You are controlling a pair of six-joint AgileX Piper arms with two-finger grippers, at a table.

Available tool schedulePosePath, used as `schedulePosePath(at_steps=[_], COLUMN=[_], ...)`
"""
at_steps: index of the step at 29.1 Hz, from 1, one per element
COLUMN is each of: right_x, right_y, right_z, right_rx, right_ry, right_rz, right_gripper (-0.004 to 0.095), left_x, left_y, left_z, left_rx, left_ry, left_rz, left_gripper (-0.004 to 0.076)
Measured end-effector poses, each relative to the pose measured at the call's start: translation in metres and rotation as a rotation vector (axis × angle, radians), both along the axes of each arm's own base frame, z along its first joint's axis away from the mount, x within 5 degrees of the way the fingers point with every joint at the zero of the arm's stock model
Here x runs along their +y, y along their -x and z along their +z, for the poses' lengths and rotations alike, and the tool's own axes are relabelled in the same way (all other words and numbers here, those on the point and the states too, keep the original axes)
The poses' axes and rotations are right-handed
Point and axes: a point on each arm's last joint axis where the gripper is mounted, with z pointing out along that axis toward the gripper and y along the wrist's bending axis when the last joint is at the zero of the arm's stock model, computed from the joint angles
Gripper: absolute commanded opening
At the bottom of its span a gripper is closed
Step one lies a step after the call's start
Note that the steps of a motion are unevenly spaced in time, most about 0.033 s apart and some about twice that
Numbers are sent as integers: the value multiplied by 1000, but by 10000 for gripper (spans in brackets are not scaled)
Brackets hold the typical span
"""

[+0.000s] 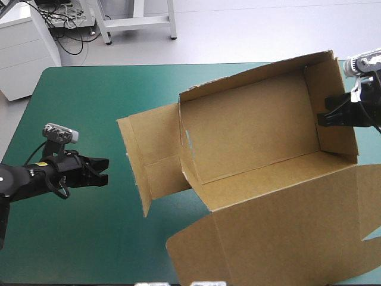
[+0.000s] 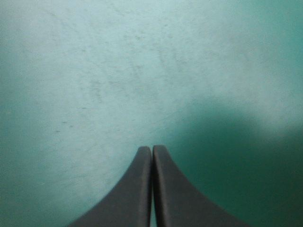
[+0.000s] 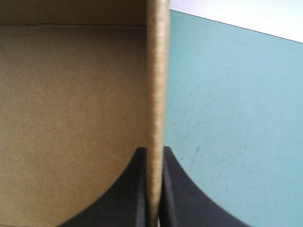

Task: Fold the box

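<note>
The box (image 1: pixel 250 128) is held up at its right end over the teal-green cover's (image 1: pixel 83 101) right half: lid flat nearest, brown tray open beyond. The left gripper (image 1: pixel 102 171), closed on nothing, hangs well apart over bare cover; the right gripper (image 1: pixel 324 118) pinches the tray's right wall.

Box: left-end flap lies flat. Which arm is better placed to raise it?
Left, probably. The left gripper, shut and empty over bare teal-green cover, sits near the flap. The right gripper is shut on the box's right end wall, across the tray.
</note>
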Motion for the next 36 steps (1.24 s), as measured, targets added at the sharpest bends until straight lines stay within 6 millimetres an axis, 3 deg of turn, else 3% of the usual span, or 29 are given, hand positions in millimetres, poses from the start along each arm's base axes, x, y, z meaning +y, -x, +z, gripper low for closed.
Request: schedulePosePath(at_steps=[4, 8, 11, 15, 17, 36], right_x=[3, 4, 5, 5, 5, 6], right_y=[-7, -14, -17, -20, -20, -31], right_z=[-2, -5, -6, -8, -8, -13], right_rx=[8, 19, 23, 30, 31, 42], right_ry=[-45, -80, -107, -115, -116, -123], right_rz=[28, 47, 59, 62, 62, 42], right_gripper=[-23, -23, -21, -21, -21, -15], left_x=[15, 15, 4, -10, -14, -27], left_y=[-12, -24, -32, -39, -42, -44], left_z=[-23, -44, -49, -50, -50, -36], left_rx=[-3, 32, 37, 15, 2, -64], left_ry=[252, 314, 364, 434, 455, 575], left_rz=[58, 64, -8, -89, -101, -159], left_gripper=[-7, 35, 164, 397, 438, 436])
